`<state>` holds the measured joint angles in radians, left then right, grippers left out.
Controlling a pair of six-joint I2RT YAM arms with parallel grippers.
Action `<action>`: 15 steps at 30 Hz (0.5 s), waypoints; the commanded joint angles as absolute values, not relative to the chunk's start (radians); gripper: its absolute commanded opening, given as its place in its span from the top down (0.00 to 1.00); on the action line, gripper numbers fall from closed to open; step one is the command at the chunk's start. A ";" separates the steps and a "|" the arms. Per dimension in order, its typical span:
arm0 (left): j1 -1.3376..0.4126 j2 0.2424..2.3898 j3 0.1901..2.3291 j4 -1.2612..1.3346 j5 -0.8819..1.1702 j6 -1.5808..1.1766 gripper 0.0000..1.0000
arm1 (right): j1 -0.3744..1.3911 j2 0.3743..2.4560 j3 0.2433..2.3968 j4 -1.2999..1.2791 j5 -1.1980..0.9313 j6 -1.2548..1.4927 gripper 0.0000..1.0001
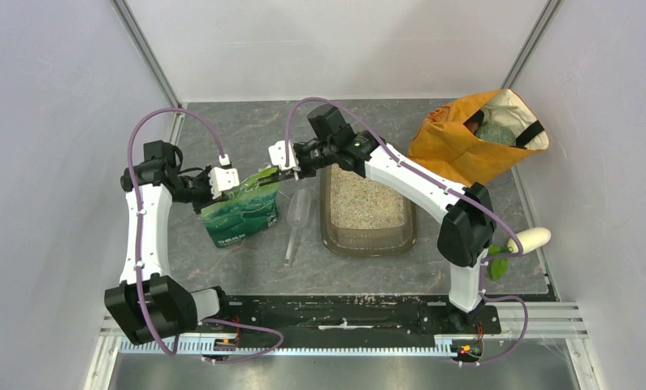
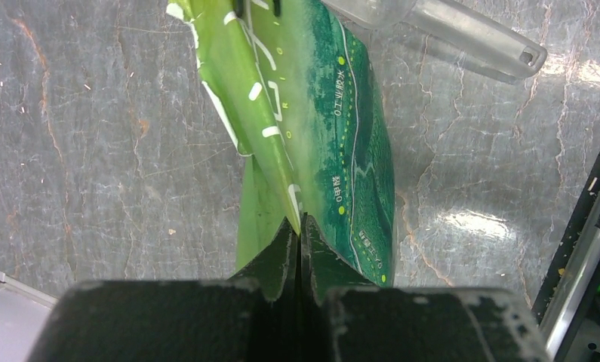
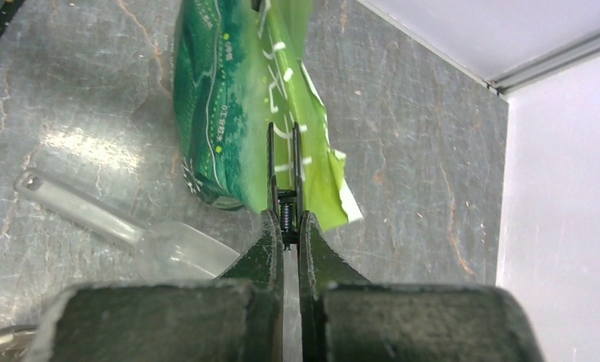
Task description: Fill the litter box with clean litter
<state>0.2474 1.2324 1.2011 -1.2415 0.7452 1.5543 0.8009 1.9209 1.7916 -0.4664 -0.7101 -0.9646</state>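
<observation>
The litter box (image 1: 368, 246) sat mid-table with clean litter (image 1: 364, 203) inside, its left rim near a clear scoop (image 1: 295, 219). Beyond the scoop, the left gripper (image 2: 300, 226) pinched the green pouch (image 1: 240, 215) by its top edge, and the right gripper held a black clip there. Grey table (image 1: 222, 130) lay open behind.

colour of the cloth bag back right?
The cloth bag is orange with a pale lining; clearest in the top external view.

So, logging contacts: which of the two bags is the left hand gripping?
The green pouch, pinched by the left hand, while the right hand holds a black clip; the orange cloth bag sits apart, untouched.
</observation>
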 commanded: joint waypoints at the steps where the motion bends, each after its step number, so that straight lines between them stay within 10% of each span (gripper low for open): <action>1: 0.251 1.239 1.229 -1.262 0.804 1.601 0.98 | 0.779 1.858 1.801 -0.434 -0.720 -0.991 1.00; 15: 0.252 1.254 1.248 -1.289 0.813 1.653 0.98 | 0.781 1.842 1.817 -0.483 -0.738 -1.079 1.00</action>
